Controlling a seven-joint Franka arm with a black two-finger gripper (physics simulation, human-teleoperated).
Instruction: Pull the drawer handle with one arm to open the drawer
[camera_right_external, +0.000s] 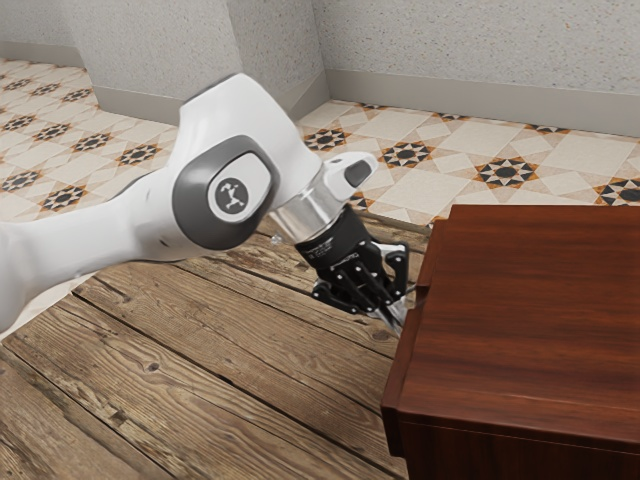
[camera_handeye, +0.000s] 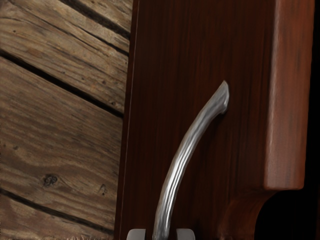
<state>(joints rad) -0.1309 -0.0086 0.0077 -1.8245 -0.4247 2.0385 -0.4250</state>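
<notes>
A dark red-brown wooden cabinet (camera_right_external: 530, 320) stands at the exterior view's right. Its drawer front (camera_handeye: 165, 75) faces the arm and carries a curved silver handle (camera_handeye: 192, 140). My black gripper (camera_right_external: 396, 308) is pressed up against that face, just under the cabinet top's edge. In the wrist view the handle runs down between my two grey fingertips (camera_handeye: 136, 234), which stand a little apart from it on either side. The gripper is open around the handle. I cannot tell how far the drawer stands out from the cabinet.
The cabinet top's overhang (camera_handeye: 287, 100) lies just beside the handle. Wooden floor planks (camera_right_external: 200, 370) stretch under the arm, and patterned tiles (camera_right_external: 450, 160) run back to the grey walls. My white arm (camera_right_external: 200, 210) comes in from the exterior view's left.
</notes>
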